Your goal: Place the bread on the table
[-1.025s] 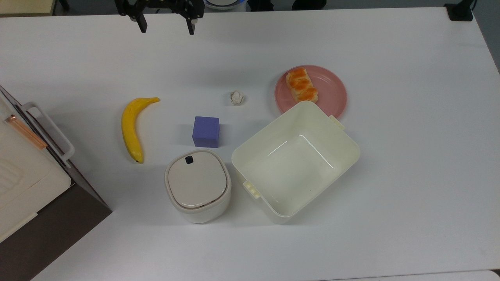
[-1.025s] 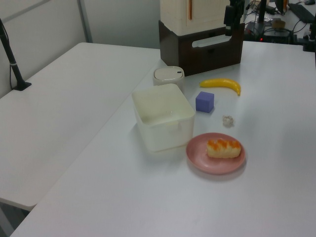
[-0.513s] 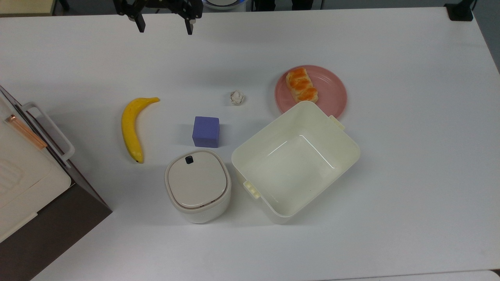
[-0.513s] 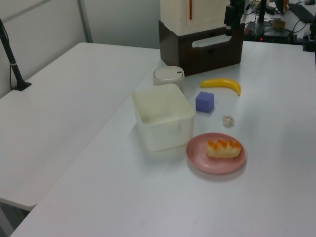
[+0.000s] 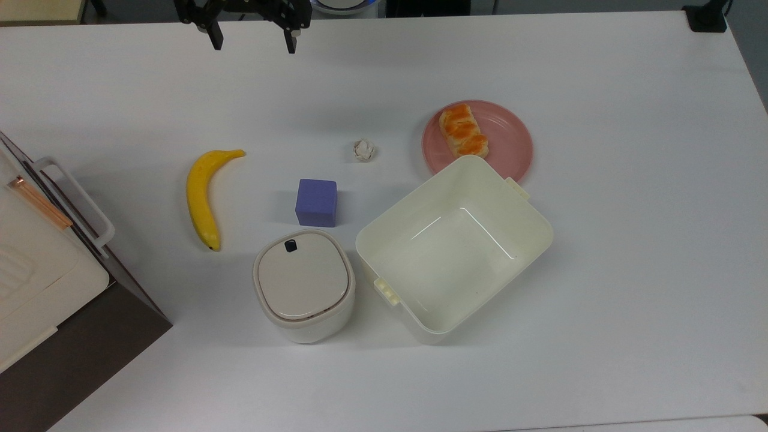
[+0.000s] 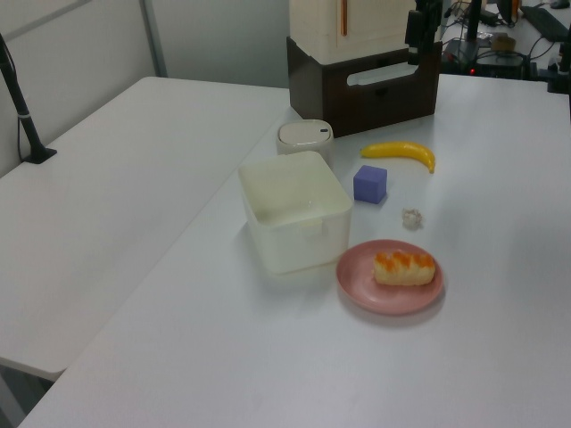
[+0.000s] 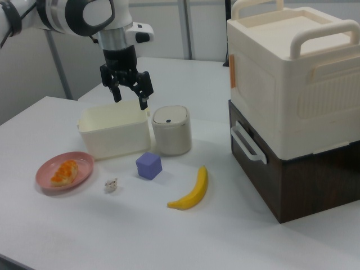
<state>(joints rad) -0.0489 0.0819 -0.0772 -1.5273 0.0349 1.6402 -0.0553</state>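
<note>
My fingers (image 5: 251, 39) hang spread apart and empty above the counter (image 5: 630, 240), near its far edge in the top view, well away from everything I need. The bread (image 5: 462, 130) lies on the pink plate (image 5: 510, 141), toward the plate's left side in the top view, so nothing of the task is done yet.

The plate sits tight against a corner of the open tub (image 5: 454, 247), and the tub's rim stands higher than the bread. That is my main worry: if I come down from the tub side, a finger could catch the wall and shove tub and plate together.

The roll lies at a slant, so I should close across its short width; gripping along its length would likely make it slip or twist out. It looks soft, and too hard a squeeze may crush it.

The plate is light, I judge, and may slide or lift with the bread.

The paper ball (image 5: 363, 150) and the cube (image 5: 316, 202) lie nearer the counter's middle; I should set down clear of them.
</note>
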